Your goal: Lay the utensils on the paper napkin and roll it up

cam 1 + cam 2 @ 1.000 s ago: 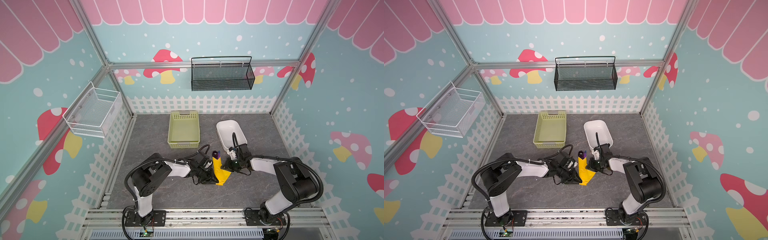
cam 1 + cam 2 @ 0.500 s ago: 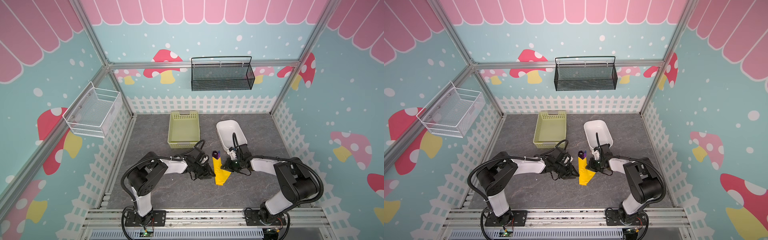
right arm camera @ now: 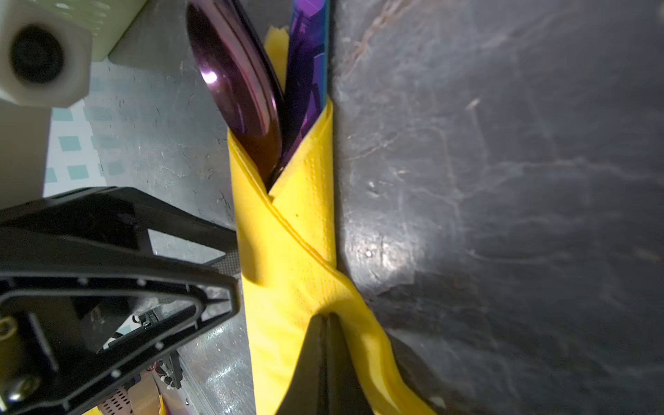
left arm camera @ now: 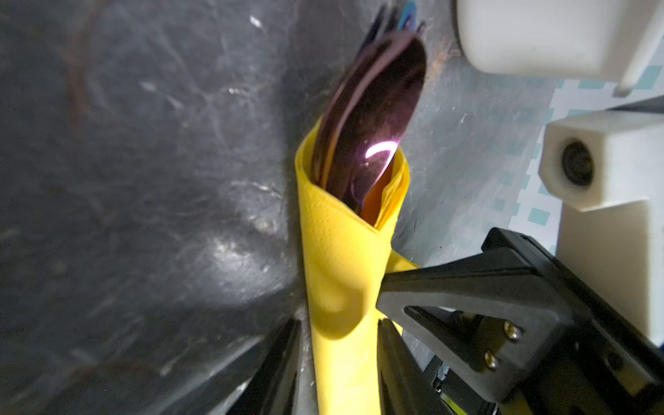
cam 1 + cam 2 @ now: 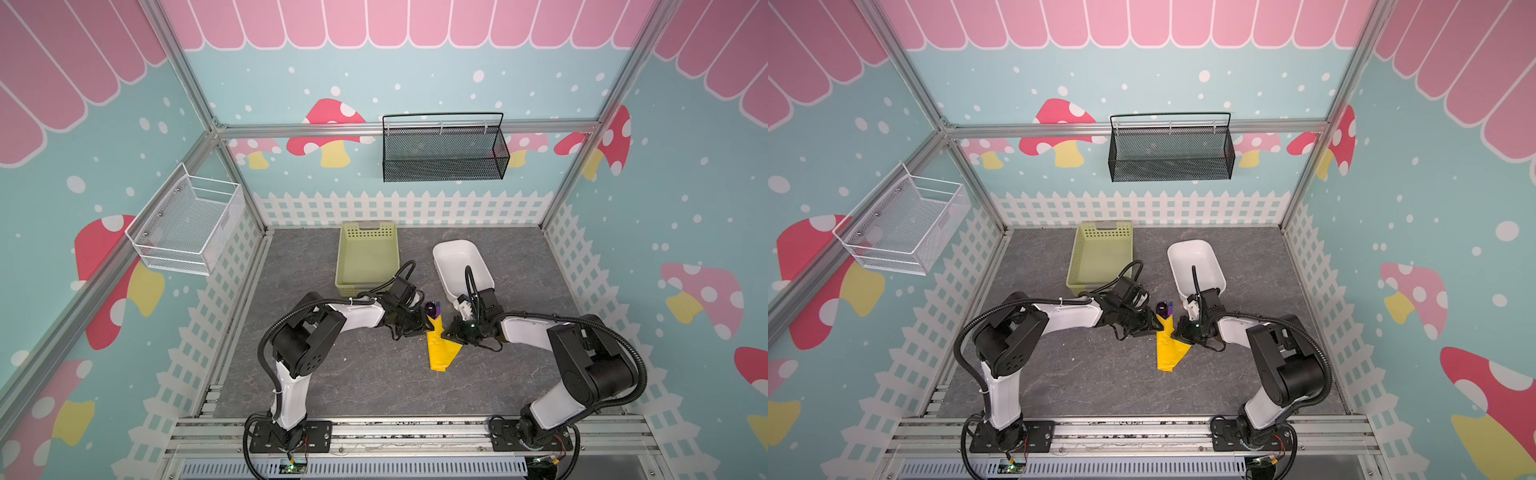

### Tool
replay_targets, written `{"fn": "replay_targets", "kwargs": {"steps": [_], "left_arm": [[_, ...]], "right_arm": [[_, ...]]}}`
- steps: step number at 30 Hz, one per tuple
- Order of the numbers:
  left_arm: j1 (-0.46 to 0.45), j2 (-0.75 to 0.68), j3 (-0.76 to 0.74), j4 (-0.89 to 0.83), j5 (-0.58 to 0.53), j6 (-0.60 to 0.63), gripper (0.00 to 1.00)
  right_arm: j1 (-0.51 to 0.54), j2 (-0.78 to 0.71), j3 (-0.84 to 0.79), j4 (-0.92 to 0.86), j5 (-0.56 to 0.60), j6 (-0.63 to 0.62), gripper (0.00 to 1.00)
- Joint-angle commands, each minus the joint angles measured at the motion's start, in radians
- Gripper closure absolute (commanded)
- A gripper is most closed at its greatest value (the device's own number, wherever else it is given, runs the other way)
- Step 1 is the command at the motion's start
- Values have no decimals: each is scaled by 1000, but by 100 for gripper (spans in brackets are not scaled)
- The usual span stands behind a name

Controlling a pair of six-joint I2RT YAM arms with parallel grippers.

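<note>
The yellow paper napkin (image 5: 438, 353) (image 5: 1167, 353) lies rolled round the utensils on the grey floor. A dark purplish spoon head (image 4: 370, 118) (image 3: 233, 79) and a purple-blue piece (image 3: 309, 64) stick out of its far end (image 5: 431, 309). My left gripper (image 5: 424, 328) (image 4: 338, 325) is open and straddles the roll (image 4: 341, 280), with a gap beside one finger. From the opposite side, my right gripper (image 5: 451, 332) (image 3: 325, 318) is shut. Its joined tips press on the napkin (image 3: 287, 251), where a loose flap spreads.
A pale green basket (image 5: 347, 249) and a white tub (image 5: 440, 266) stand just behind the grippers. A black wire basket (image 5: 442, 149) hangs on the back wall and a white one (image 5: 187, 224) on the left wall.
My left gripper has slid along the roll toward its far end and its jaws have widened. The right gripper has stayed in place on the napkin.
</note>
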Motion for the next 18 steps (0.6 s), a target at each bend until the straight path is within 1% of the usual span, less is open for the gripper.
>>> {"fn": "replay_targets", "kwargs": {"steps": [1,8,18], "left_arm": [[6,88,2,-130,-157,43,61],[6,144,34,-136,-142,48,61],[-21,139,-6,-150,-121,63,62]], "right_arm": [[6,26,-43,-90,30,-7,99],[6,35,-44,-79,26,-8,99],[6,53,-39,-61,14,-6,99]]}}
